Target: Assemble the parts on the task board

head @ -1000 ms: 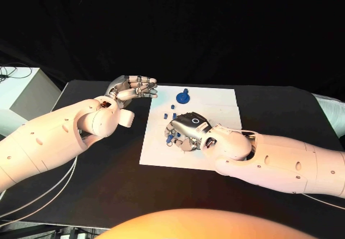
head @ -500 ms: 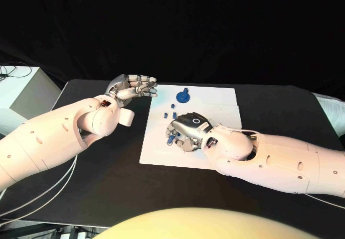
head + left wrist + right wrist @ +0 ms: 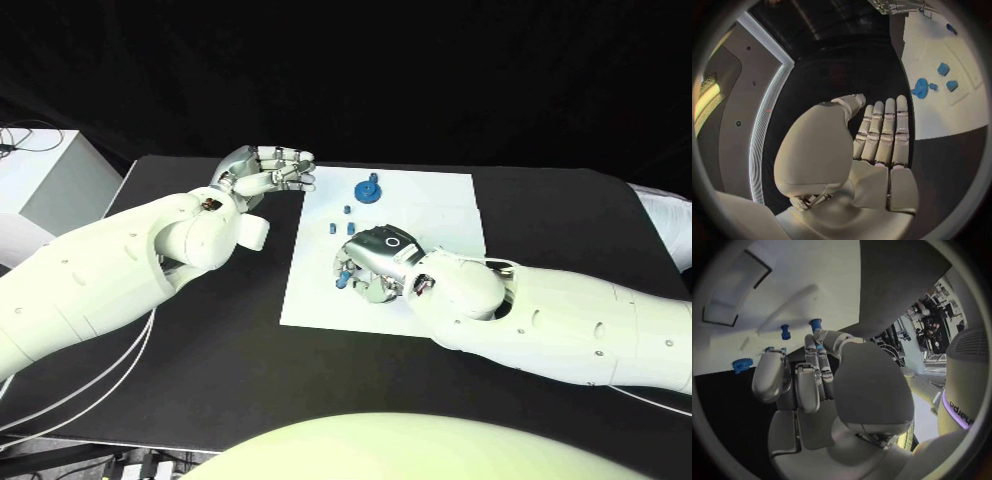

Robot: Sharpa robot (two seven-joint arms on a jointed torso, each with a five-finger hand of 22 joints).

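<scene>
The white task board [image 3: 433, 215] lies mid-table. A blue gear-like part [image 3: 369, 191] stands near its far edge, also seen from the left wrist [image 3: 921, 88]. Three small blue pegs [image 3: 346, 212] [image 3: 785, 331] stand nearer the middle. My right hand [image 3: 372, 260] is well above the board, its fingers curled around a blue part [image 3: 339, 281] [image 3: 773, 349] that is mostly hidden. My left hand [image 3: 268, 171] hovers off the board's far left corner and holds nothing; the left wrist view shows its fingers [image 3: 882, 132] lying side by side.
The black table [image 3: 216, 350] spreads around the board. A white box [image 3: 36, 175] stands off the table's left edge. Cables [image 3: 87, 395] hang under my left arm. My right forearm [image 3: 562, 320] covers the board's near right corner.
My left hand has stayed still. My right hand stays above the board, holding the same blue part.
</scene>
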